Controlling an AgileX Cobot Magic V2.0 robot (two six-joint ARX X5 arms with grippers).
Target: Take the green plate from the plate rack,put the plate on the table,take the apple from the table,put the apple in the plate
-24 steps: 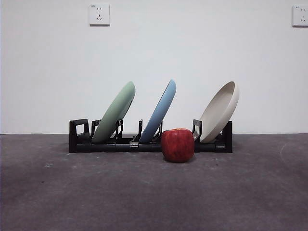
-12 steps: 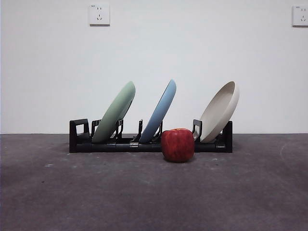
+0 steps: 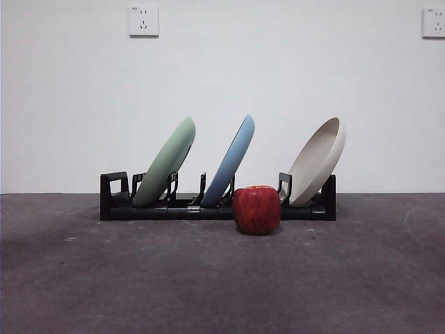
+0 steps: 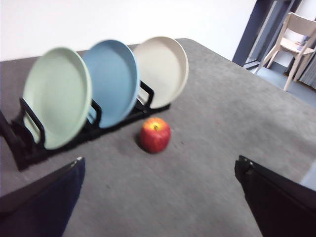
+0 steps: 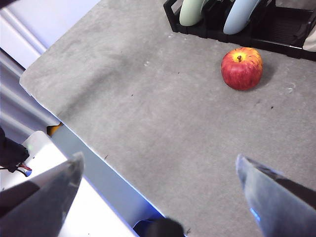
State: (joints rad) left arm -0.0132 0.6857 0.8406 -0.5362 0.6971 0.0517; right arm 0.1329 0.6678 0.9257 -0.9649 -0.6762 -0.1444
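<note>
Still racked: green plate (image 3: 167, 161) (leaning) in plate rack (image 3: 115, 206); apple (image 3: 256, 209) on table (image 3: 208, 278); both claws apart.

white wall (image 3: 278, 76), two wall sockets (image 3: 143, 21), wooden chair (image 4: 296, 37)

Matte green plate (image 3: 167, 161) — glossy apple (image 3: 256, 209)

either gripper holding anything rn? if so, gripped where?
Nothing held. The left gripper and right gripper are both open and bare. The green plate sits in the plate rack; the apple is on the table.
</note>
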